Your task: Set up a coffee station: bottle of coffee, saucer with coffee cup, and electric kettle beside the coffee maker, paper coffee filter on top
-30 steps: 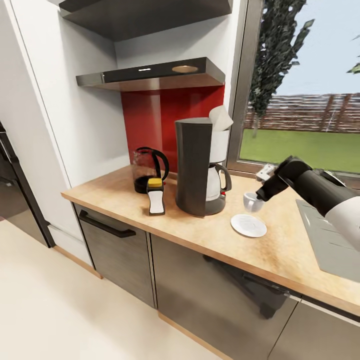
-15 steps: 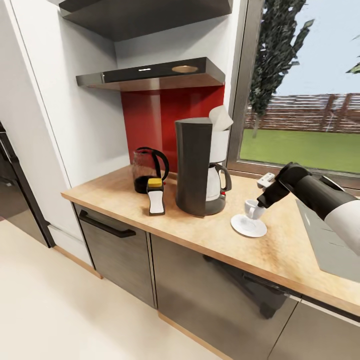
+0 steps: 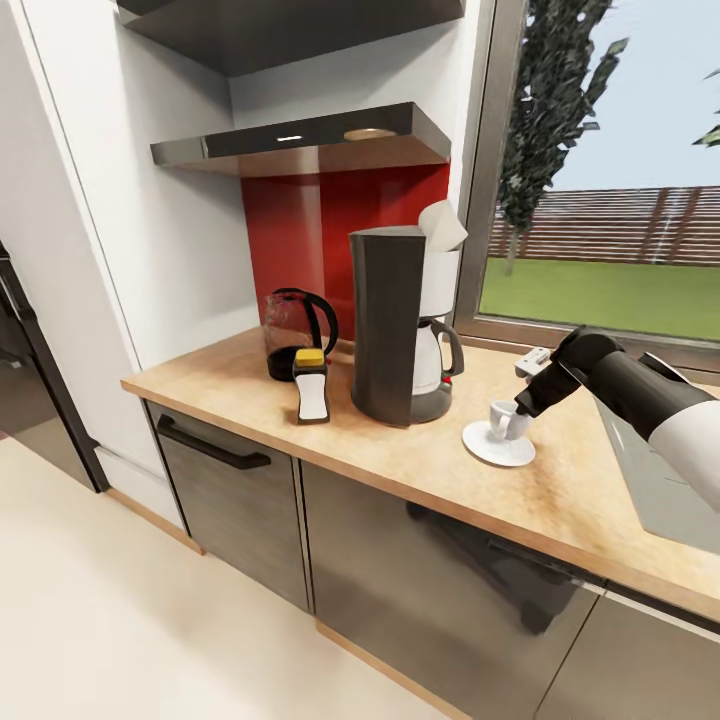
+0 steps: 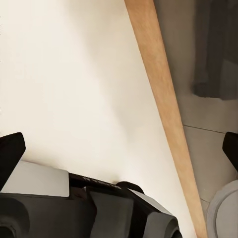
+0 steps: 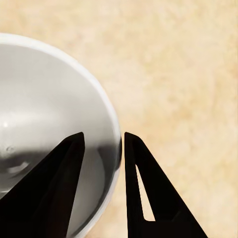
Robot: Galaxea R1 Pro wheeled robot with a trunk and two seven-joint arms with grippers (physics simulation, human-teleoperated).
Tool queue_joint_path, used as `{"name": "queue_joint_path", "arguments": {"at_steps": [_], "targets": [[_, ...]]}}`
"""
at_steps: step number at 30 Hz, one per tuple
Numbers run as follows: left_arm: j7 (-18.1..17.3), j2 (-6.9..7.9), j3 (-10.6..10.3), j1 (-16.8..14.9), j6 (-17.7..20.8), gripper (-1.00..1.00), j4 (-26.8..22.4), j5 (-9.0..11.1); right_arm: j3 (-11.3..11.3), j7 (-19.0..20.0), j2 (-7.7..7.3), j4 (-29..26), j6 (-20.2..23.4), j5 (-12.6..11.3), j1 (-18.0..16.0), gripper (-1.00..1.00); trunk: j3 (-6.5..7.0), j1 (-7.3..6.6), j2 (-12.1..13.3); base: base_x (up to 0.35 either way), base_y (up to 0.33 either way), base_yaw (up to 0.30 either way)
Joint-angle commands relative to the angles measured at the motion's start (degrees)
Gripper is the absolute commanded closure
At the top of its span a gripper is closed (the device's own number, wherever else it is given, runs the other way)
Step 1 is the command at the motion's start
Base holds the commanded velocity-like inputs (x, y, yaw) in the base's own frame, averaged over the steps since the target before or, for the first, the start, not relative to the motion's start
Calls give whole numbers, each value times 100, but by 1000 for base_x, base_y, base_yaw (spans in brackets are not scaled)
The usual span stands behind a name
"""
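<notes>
The coffee maker [image 3: 388, 325] stands on the kitchen countertop [image 3: 420, 465] with the paper coffee filter [image 3: 443, 224] on its top. To its left are the electric kettle [image 3: 293, 333] and, in front of that, the bottle of coffee [image 3: 311, 385]. To its right the coffee cup [image 3: 503, 419] sits on the saucer [image 3: 490, 450]. My right gripper [image 3: 521, 404] is shut on the cup's rim [image 5: 118, 144], one finger inside and one outside. My left gripper [image 4: 119, 148] is open, over the floor by the cabinet plinth.
The kitchen shelf [image 3: 300, 140] hangs above the kettle, with a thicker dark shelf [image 3: 290, 25] higher up. The steel sink [image 3: 665, 475] lies right of the saucer. A window frame [image 3: 490, 180] rises behind the coffee maker, and a dark appliance [image 3: 25, 380] stands at the far left.
My right gripper has come down with the cup, which went from hanging above the saucer to resting on it. The head view has also shifted slightly.
</notes>
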Motion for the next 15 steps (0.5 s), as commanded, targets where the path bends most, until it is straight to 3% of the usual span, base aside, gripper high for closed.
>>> {"name": "queue_joint_path", "arguments": {"at_steps": [1,15], "targets": [[-22,1,46,-3,52,-100,0,-19,18,51,-5,-9,7,45,-8,100,-6,0,-3,0,0,0],[-22,1,48,-3,52,-100,0,-19,18,51,-5,-8,7,45,-8,100,-60,65,-123,0,0,0]]}}
